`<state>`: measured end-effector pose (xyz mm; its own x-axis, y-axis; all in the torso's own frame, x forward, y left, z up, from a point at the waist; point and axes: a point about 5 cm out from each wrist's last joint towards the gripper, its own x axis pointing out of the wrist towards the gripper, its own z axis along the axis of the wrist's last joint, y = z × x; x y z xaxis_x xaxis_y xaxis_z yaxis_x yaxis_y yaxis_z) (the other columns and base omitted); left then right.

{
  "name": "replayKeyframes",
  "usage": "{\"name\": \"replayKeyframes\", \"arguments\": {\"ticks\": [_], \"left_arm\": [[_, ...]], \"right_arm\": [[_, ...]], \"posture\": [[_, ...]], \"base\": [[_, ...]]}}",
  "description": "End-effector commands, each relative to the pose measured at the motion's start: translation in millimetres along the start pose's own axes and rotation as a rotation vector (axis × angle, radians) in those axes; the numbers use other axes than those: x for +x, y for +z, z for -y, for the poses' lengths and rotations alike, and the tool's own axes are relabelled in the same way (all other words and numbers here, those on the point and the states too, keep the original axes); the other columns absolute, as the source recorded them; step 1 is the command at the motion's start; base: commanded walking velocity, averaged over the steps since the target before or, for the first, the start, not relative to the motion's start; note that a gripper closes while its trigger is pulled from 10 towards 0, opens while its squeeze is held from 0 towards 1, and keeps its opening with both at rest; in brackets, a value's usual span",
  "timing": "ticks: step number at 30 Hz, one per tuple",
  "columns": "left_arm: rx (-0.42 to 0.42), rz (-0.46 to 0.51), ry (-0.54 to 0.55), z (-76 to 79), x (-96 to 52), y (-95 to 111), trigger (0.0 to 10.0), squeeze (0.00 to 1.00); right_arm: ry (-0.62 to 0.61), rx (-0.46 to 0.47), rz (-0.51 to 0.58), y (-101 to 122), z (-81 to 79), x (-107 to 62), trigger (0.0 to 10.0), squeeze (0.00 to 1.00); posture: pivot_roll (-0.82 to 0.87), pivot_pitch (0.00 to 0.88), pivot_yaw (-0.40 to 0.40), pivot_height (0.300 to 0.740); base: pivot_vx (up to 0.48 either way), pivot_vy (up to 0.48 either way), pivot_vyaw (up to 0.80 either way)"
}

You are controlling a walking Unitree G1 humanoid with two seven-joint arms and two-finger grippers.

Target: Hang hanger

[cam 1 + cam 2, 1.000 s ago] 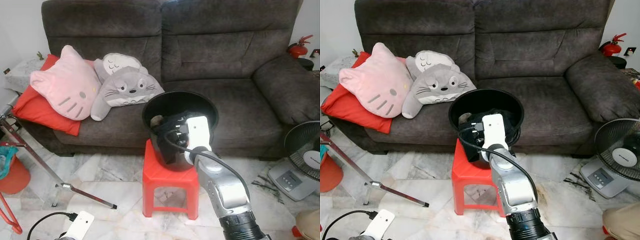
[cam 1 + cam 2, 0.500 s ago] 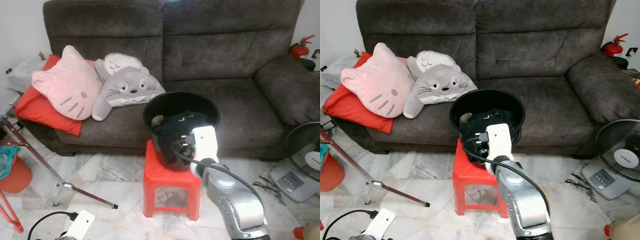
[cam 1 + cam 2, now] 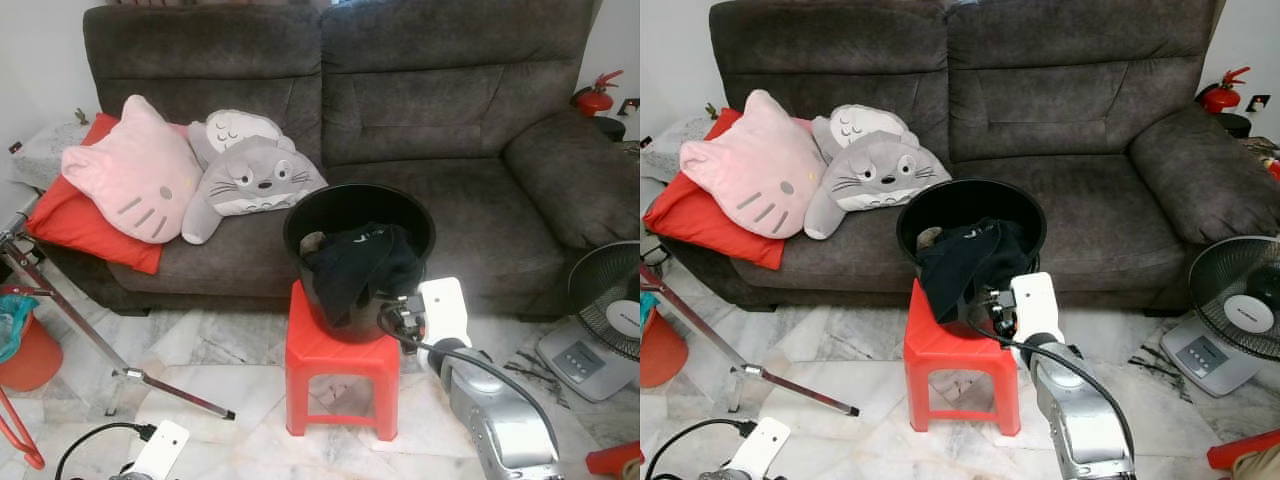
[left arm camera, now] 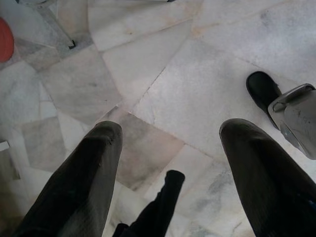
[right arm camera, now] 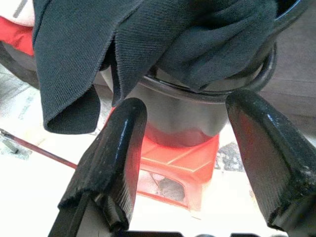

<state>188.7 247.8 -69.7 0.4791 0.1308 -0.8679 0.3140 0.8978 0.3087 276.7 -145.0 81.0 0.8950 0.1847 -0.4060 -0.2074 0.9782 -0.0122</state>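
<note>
A black bucket stands on a red plastic stool in front of the sofa. A dark garment lies in it and hangs over the front rim. My right gripper is open, just in front of the bucket's wall and below the hanging cloth, with nothing between its fingers. Its white wrist is to the right of the stool. My left gripper hangs low and open over the marble floor, its wrist at the bottom left.
A grey sofa holds a pink cat pillow, a grey plush and a red cushion. A metal stand leg crosses the floor at left. A fan stands at right, an orange tub at left.
My right arm has drawn back from the bucket and dropped lower. The dark garment, which it had lifted, now hangs over the front rim.
</note>
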Motion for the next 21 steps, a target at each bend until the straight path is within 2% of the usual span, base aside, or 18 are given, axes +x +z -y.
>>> {"name": "replayKeyframes", "arguments": {"ticks": [1, 6, 11, 16, 21], "left_arm": [[-0.006, -0.021, 0.015, -3.5, -0.6, -4.9, 10.0, 0.0], [-0.008, -0.021, 0.013, -2.8, -0.6, -5.6, 10.0, 0.0], [-0.006, -0.021, 0.013, -2.3, -0.6, -5.5, 10.0, 0.0], [-0.003, -0.02, 0.011, -1.8, -0.5, -5.3, 10.0, 0.0], [-0.002, -0.02, 0.011, -1.7, -0.5, -5.5, 10.0, 0.0]], "right_arm": [[0.026, 0.016, 0.034, 1.3, -0.6, 3.1, 10.0, 0.0], [0.058, 0.035, 0.061, -6.0, 0.6, 16.6, 10.0, 0.0], [0.071, 0.057, 0.08, -6.3, 1.4, 22.1, 10.0, 0.0], [0.138, 0.085, 0.127, -2.7, -0.2, 28.7, 10.0, 0.0], [0.197, 0.07, 0.146, -2.6, -2.2, 32.5, 10.0, 0.0]], "posture": [[-0.21, 0.0, 0.068, 0.74], [-0.21, 0.0, 0.066, 0.74], [-0.21, 0.0, 0.066, 0.74], [-0.2, 0.0, 0.065, 0.74], [-0.19, 0.0, 0.063, 0.74]], "base": [[0.0, 0.0, 0.0], [0.0, 0.0, 0.0], [0.0, 0.0, 0.0], [0.0, 0.0, 0.0], [0.0, 0.0, 0.0]]}}
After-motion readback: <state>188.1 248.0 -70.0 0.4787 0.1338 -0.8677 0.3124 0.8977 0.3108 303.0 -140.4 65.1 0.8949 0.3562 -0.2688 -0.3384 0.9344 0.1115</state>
